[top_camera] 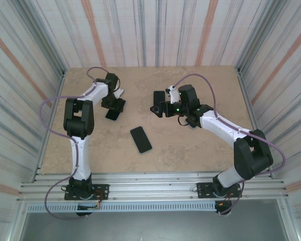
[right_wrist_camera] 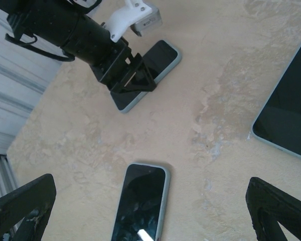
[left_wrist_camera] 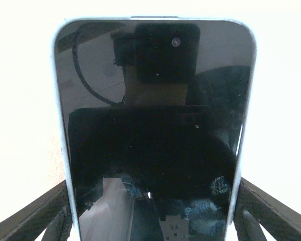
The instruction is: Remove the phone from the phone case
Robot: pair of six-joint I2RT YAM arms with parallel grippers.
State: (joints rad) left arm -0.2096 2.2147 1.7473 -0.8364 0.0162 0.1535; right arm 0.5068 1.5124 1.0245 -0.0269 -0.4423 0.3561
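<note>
Nearest the arm bases, a dark phone (top_camera: 141,139) lay flat on the tan table (top_camera: 200,150), clear of both arms. Beyond it, the right gripper (top_camera: 157,108) hung above the table with its fingers (right_wrist_camera: 25,206) spread wide and nothing between them. Further left, the left gripper (top_camera: 113,107) stood over a second phone (left_wrist_camera: 155,130), pale-rimmed and flat on the table. One finger stood at each long edge; whether they pressed it could not be determined.
</note>
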